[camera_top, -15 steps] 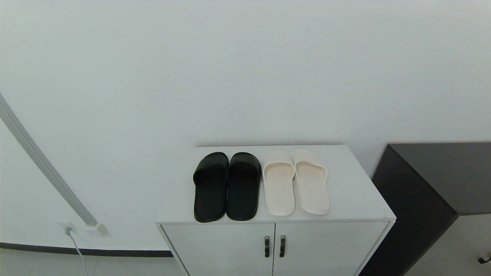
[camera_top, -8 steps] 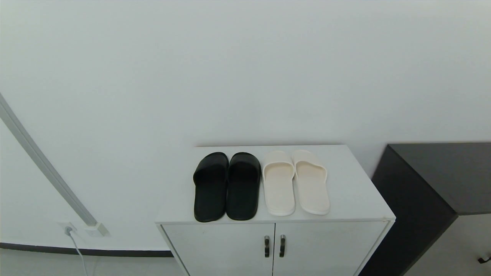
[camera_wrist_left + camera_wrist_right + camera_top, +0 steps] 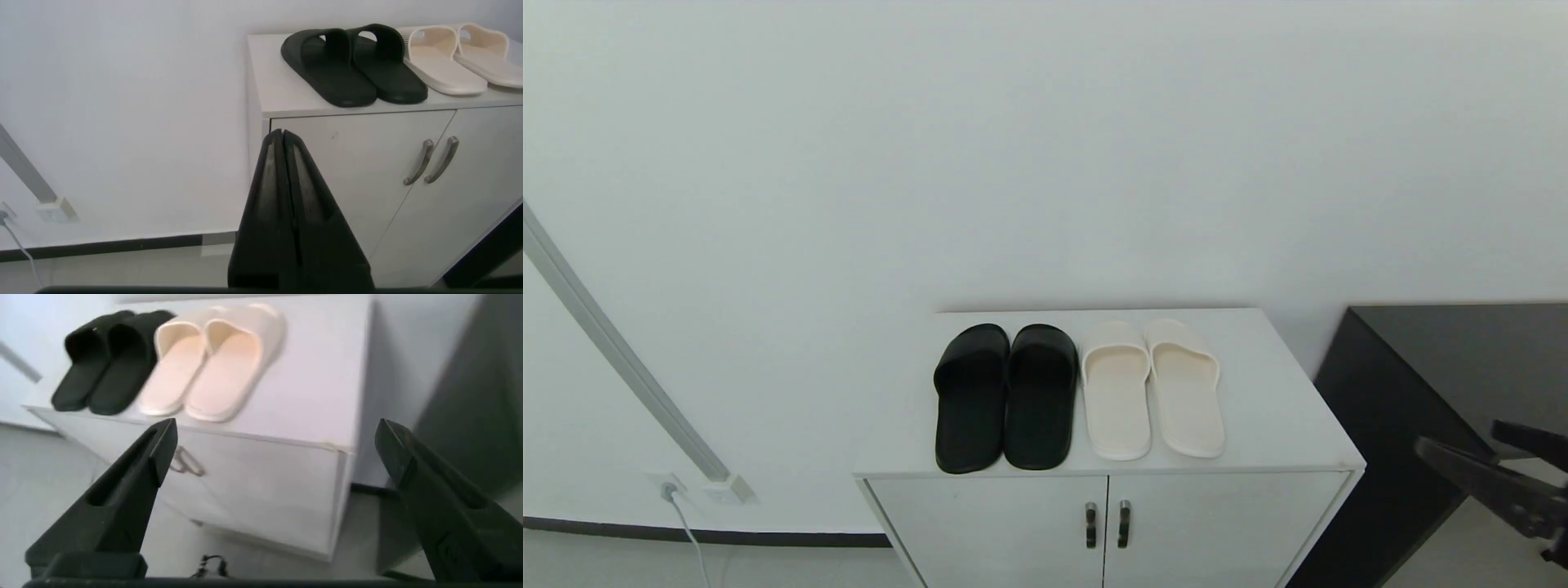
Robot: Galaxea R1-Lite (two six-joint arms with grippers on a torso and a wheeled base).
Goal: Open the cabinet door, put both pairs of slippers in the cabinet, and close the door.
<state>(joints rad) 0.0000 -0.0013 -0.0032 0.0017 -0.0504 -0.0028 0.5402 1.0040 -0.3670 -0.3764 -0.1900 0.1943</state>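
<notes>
The right gripper point(image 3: 1458, 437) hangs off to the right of the cabinet's point(image 3: 1290, 425) front right corner, apart from it. Its two dark fingers point(image 3: 1478, 478) are spread wide, with the tips pointing toward the cabinet. The left gripper point(image 3: 283, 140) faces the cabinet's front left corner, also apart from it, its fingers pressed flat together on nothing.

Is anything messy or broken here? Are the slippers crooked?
Nothing stands out. The black slippers and the white slippers lie in neat pairs, side by side on top of the cabinet. Both cabinet doors are shut and look undamaged. Nothing has spilled or tipped over.
</notes>
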